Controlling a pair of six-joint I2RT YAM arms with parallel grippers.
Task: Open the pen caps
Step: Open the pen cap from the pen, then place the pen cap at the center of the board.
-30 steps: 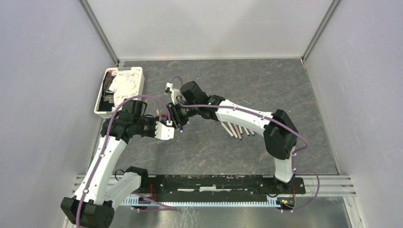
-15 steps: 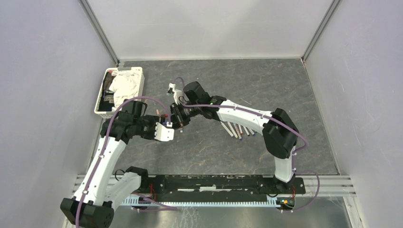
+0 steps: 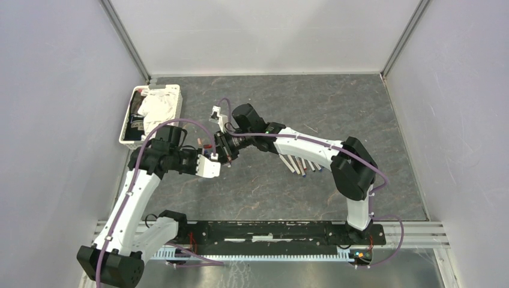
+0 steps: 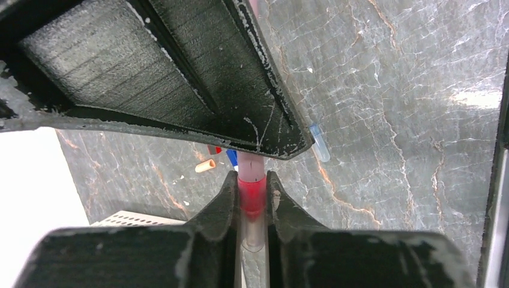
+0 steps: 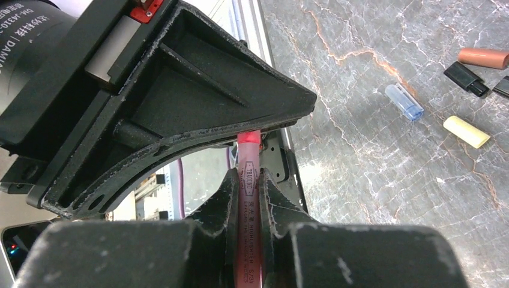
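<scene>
The two grippers meet nose to nose over the middle-left of the table, on one pink highlighter pen. My left gripper is shut on its red pen cap, which has a clear end. My right gripper is shut on the pink barrel. The cap sits on the barrel. Loose pen caps lie on the table: orange, blue, clear blue, yellow, black.
Several white pens lie side by side right of centre, under the right arm. A white tray with white cloth stands at the back left. Grey walls close in the table on three sides.
Both grippers have stayed together on the pen. The left gripper and the right wrist have hardly moved.
</scene>
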